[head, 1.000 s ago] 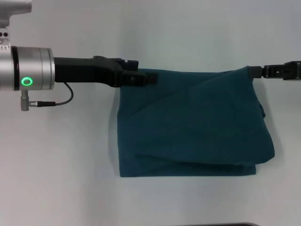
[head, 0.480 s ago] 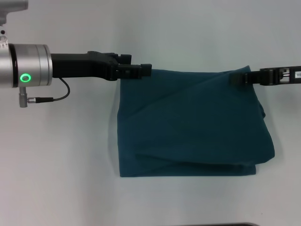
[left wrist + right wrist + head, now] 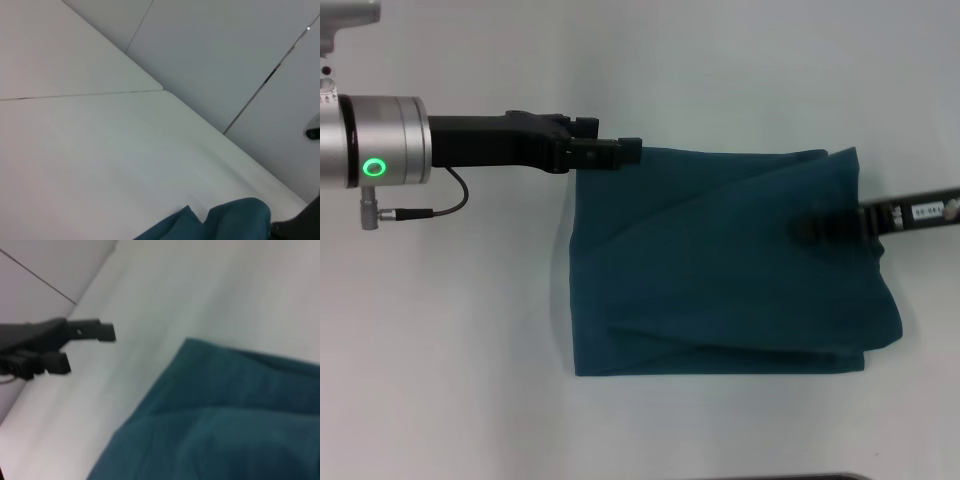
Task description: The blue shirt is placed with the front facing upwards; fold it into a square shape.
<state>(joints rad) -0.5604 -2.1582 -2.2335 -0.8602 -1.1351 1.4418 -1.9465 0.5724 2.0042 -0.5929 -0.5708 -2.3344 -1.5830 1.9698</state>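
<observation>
Between my two pincers the blue shirt (image 3: 730, 265) lies on the desk (image 3: 470, 350), folded into a rough square. My left pincer (image 3: 620, 152) sits open at its far corner. My right pincer (image 3: 810, 228) is over the shirt's right side, but I cannot tell whether it is open or closed. Only tidying looks left.

I see the blue shirt (image 3: 730, 265) plain dark teal, no pattern showing, on a white table (image 3: 450, 350); both grippers black, at 10 and 3 o'clock.

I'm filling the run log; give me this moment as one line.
blue shirt: folded, near-square, flat | left gripper: open, at far-left corner | right gripper: over right side
</observation>
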